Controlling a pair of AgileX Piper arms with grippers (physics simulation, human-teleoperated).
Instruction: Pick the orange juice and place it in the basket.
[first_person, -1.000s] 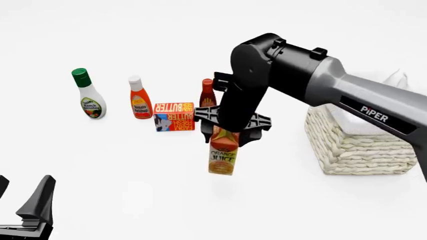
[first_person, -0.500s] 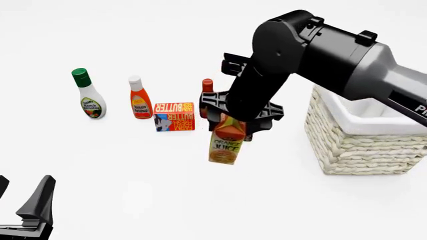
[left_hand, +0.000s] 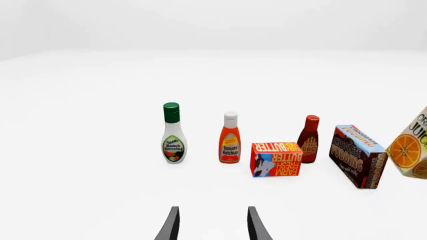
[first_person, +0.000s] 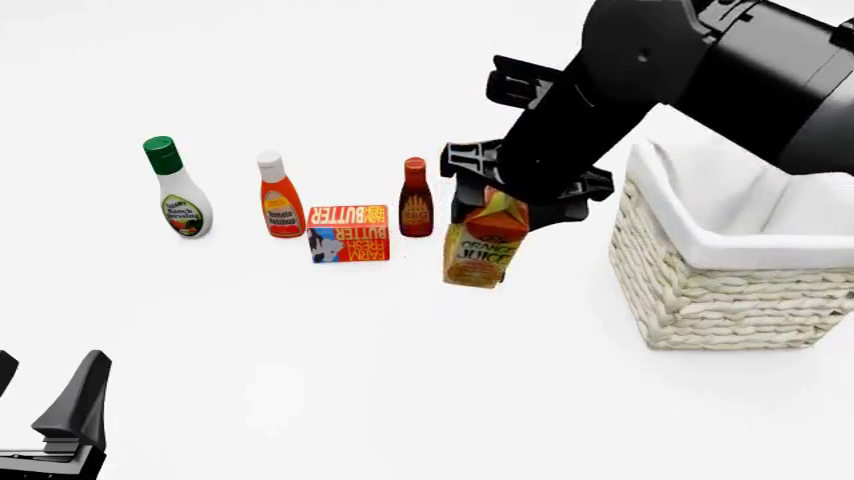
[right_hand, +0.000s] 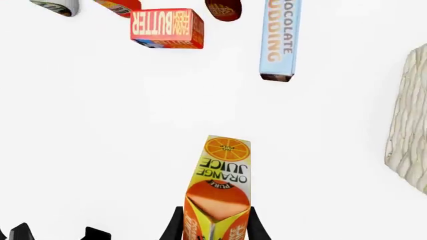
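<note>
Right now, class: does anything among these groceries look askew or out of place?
Only the orange juice: it hangs tilted off the table, held at its top by the right tool, left of the basket. The bottles and butter box look undisturbed.

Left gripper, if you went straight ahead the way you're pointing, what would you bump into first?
Probably the tomato ketchup bottle. In the left wrist view the open left gripper aims between it and the ranch dressing bottle, nearer the ketchup. Depth is unclear, so it might slip through the gap and touch nothing.
</note>
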